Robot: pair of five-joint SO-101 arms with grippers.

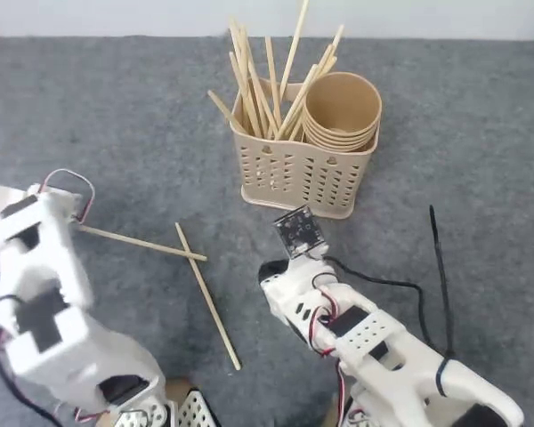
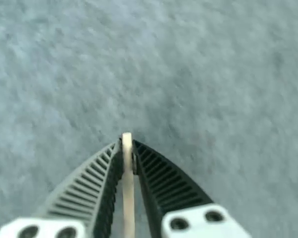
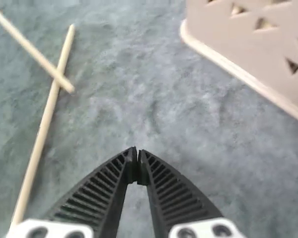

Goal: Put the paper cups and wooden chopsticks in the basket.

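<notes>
A stack of tan paper cups (image 1: 343, 107) sits inside the beige perforated plastic basket (image 1: 307, 178), next to a bundle of upright wooden chopsticks (image 1: 294, 49). Two more chopsticks cross on the grey carpet (image 1: 445, 133), out from the basket's front wall towards the left arm. The loose chopstick (image 1: 210, 298) lies free. The left gripper (image 2: 127, 144) is clamped on the end of the held chopstick (image 1: 142, 243). The right gripper (image 3: 137, 153) is near the basket's front, fingers pressed together on nothing.
</notes>
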